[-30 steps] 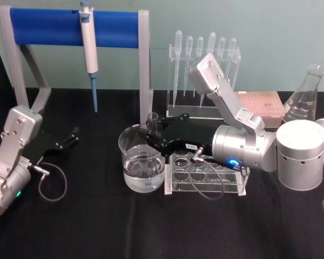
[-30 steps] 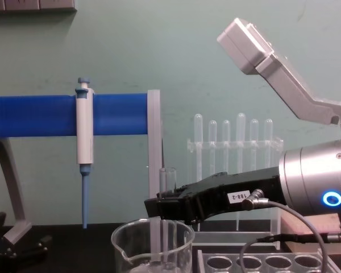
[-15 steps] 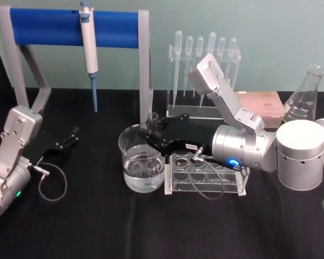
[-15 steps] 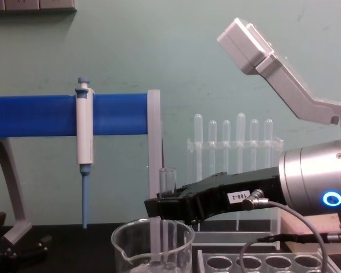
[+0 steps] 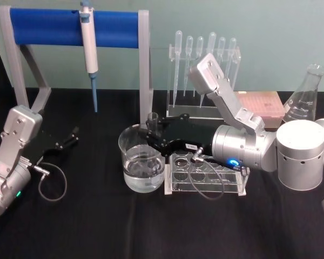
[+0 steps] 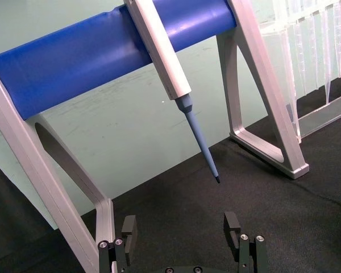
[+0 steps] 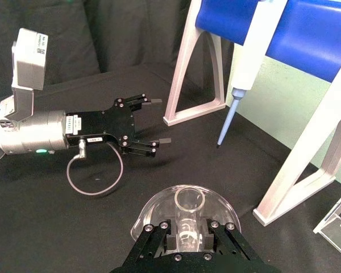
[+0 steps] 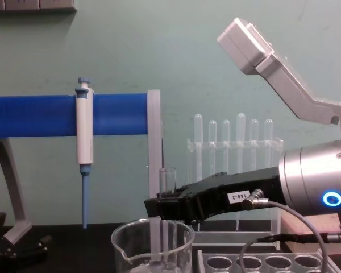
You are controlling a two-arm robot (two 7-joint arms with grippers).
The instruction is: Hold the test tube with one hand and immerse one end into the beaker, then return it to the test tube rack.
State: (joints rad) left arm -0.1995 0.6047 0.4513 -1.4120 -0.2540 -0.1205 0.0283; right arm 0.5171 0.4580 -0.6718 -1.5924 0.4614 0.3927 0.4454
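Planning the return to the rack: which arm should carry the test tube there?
Right. The right gripper is shut on the test tube, whose lower end is in the beaker, with the test tube rack just beside it. The left gripper lies open far to the left, holding nothing.

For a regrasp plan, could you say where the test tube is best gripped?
The test tube, just below its rim, from the robot's right, as the right end effector has it: upright in the beaker, only its top is free.
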